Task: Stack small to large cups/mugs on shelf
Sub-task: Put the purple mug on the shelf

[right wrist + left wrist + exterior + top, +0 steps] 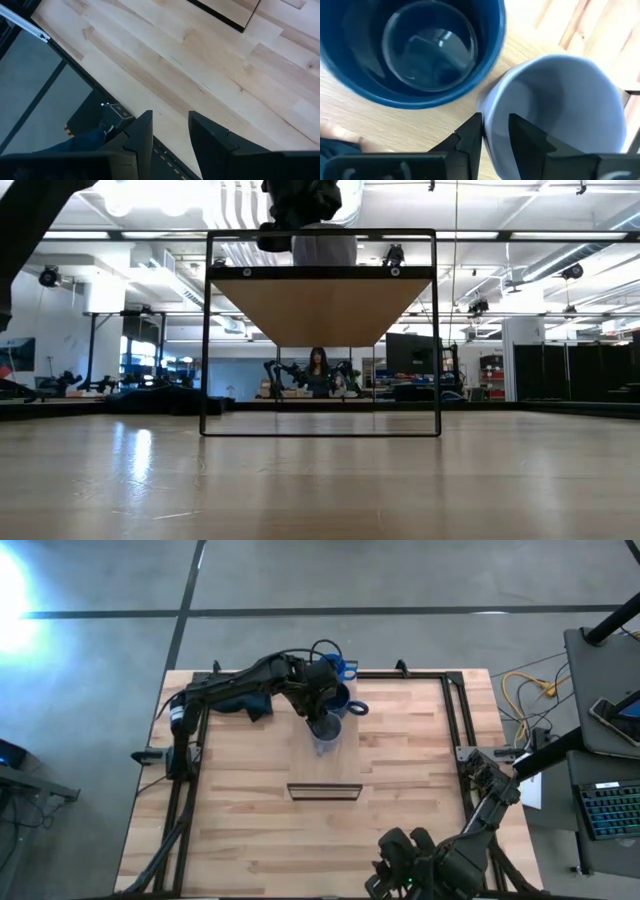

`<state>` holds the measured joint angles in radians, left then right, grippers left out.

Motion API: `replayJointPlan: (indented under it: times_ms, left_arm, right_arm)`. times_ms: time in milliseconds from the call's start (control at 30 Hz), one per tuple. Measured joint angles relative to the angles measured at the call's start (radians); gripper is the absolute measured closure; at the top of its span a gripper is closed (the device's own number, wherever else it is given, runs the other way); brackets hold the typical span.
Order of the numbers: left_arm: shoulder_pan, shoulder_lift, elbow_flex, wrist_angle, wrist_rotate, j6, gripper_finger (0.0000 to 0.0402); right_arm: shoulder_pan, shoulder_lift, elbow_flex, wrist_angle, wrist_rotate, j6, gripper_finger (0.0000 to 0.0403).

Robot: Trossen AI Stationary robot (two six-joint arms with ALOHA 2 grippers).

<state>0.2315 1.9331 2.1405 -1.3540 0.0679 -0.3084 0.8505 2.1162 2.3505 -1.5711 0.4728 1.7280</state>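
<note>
The small grey-blue mug [326, 732] is on the light wood shelf [345, 765], mouth up, with my left gripper [318, 718] part open around its wall. In the left wrist view the gripper [495, 137] and mug [565, 105] sit beside the dark navy mug [427, 50]. The navy mug [338, 698] stands upright on the shelf's far part. The bright blue mug [343, 667] stands behind it. In the low view the grey-blue mug [325, 250] shows above the shelf board [320, 310]. My right gripper [170, 135] is part open and empty near the table's front edge [400, 860]. My left gripper straddles the grey-blue mug's wall at the rim [492, 107], on the side facing the navy mug. One finger [525, 140] is inside the mug and one [470, 137] is outside. The fingers come from above, pointing down. The mug is upright at the shelf top; whether it rests there I cannot tell.
A dark blue cloth [245, 700] lies at the table's far left under my left arm. The shelf's dark metal frame [325, 792] is at its near end. Black rails [455, 720] run along the table's sides. A person [318, 370] shows far behind the table.
</note>
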Motion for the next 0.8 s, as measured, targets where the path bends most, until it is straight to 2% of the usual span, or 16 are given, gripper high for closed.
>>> replayJointPlan:
  times_ms: [800]
  left_arm:
    - [-0.074,-0.006,-0.007,-0.036,0.033,-0.021,0.0320]
  right_arm:
    - [0.000,0.000,0.000,0.000,0.000,-0.020,0.0285]
